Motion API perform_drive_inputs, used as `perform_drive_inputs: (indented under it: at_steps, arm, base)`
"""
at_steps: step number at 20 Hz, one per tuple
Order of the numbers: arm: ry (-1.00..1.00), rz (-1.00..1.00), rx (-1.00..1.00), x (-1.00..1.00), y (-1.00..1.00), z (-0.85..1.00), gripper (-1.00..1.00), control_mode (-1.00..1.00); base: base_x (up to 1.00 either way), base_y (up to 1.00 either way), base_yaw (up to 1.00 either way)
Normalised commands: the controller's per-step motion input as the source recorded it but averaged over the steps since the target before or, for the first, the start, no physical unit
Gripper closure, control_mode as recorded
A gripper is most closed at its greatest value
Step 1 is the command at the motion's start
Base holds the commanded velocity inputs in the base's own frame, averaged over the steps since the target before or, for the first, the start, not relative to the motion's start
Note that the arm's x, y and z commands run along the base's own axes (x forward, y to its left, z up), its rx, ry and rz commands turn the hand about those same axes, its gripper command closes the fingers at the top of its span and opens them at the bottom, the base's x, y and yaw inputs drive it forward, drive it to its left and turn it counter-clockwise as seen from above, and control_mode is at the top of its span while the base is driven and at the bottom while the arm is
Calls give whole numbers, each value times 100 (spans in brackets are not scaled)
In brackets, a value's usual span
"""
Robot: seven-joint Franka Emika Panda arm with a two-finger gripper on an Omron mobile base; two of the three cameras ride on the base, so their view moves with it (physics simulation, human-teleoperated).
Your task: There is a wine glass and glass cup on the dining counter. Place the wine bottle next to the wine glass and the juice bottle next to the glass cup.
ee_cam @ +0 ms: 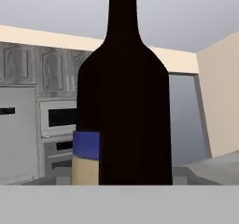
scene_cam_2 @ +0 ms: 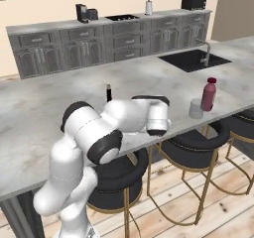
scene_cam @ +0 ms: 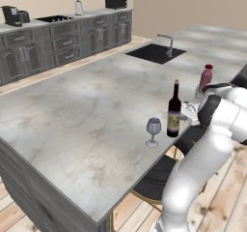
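Nearest the hand camera stands the wine bottle (ee_cam: 123, 101), upright and dark, its shoulders spanning the middle of that view and its neck running out at 12 o'clock. A blue band and a beige label show low on its side at 8 o'clock. The jaws are clenched on this bottle; in the left base view the robot's hand (scene_cam: 189, 113) presses in against the bottle's body from 3 o'clock.

Going left to right across the left base view, the wine glass (scene_cam: 153, 130) comes first. It stands upright on the grey marbled surface (scene_cam: 72, 115) of the dining counter, near its front edge. It sits just beside the wine bottle, at about 8 o'clock from it, and the two do not touch. The wine bottle comes next, its base close to the surface's edge; whether it rests on the stone or hangs just above it, I cannot tell.

Further right, at about 1 o'clock from the wine bottle, the glass cup (scene_cam_2: 196, 108) stands with the juice bottle (scene_cam_2: 209, 94) just beside it, the bottle at 2 o'clock of the cup in the right base view. Both are upright and well apart from the wine glass.

Beyond them, at 12 o'clock, the black sink (scene_cam: 155, 53) and its faucet (scene_cam: 169, 43) are set into the surface. Black stools (scene_cam_2: 196, 150) stand below the front edge.
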Motion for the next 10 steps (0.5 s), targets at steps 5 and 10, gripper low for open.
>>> perform_drive_inputs:
  at_steps: [5, 10]
  arm:
    - [-1, 6, 14, 14, -2, -20, 100, -100]
    - [-4, 5, 3, 20, 0, -16, 100, -100]
  base:
    - [0, 0, 0]
    - [0, 0, 0]
